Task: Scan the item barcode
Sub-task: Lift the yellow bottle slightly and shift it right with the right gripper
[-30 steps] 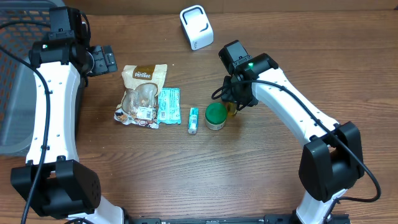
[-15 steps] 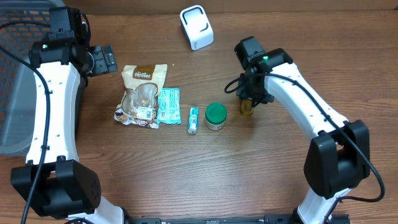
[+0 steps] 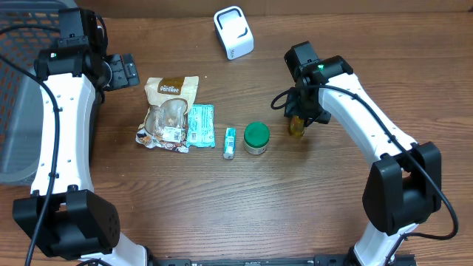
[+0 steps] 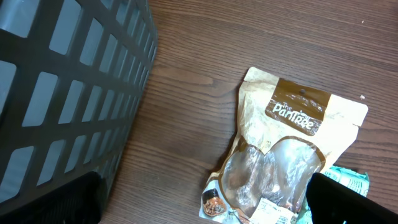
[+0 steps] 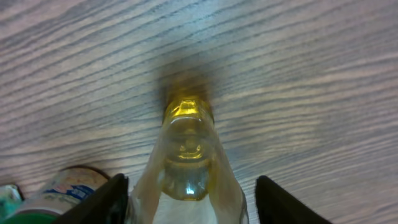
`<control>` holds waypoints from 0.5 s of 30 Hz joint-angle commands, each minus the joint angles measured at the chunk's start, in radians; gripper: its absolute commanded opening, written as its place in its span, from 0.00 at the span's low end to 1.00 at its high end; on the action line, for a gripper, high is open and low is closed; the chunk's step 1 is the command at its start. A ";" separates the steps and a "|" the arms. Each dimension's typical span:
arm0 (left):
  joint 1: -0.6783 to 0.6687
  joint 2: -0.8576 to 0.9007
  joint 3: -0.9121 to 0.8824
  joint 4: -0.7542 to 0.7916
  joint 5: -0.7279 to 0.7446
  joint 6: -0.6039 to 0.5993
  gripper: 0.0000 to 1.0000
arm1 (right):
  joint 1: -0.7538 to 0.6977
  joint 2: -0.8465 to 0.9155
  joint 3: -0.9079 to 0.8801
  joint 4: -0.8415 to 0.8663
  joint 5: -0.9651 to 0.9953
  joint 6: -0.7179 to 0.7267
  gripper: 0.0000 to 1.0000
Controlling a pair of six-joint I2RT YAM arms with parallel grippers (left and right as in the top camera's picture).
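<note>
Right gripper (image 3: 298,120) is hanging at center right of the overhead view, jaws parted around a small bottle of yellow liquid (image 5: 186,155), a sliver of gap showing on one side. Bottle is resting on the wooden table (image 3: 222,214), near the green-lidded jar (image 3: 256,137). Left gripper (image 3: 124,72) is sitting wide open at upper left.
</note>
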State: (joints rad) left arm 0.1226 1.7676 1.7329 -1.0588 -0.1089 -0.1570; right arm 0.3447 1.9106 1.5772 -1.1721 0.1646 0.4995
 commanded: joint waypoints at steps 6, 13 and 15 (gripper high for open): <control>0.008 -0.002 0.016 0.000 -0.013 0.004 1.00 | -0.005 -0.001 0.021 -0.013 0.015 0.000 0.79; 0.008 -0.002 0.016 0.000 -0.014 0.004 1.00 | -0.005 -0.001 0.021 -0.012 0.014 0.000 1.00; 0.008 -0.002 0.016 0.000 -0.014 0.004 1.00 | -0.005 -0.001 0.021 -0.012 0.014 0.001 1.00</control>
State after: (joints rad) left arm 0.1226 1.7676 1.7329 -1.0588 -0.1089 -0.1570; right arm 0.3447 1.9106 1.5772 -1.1885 0.1650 0.4969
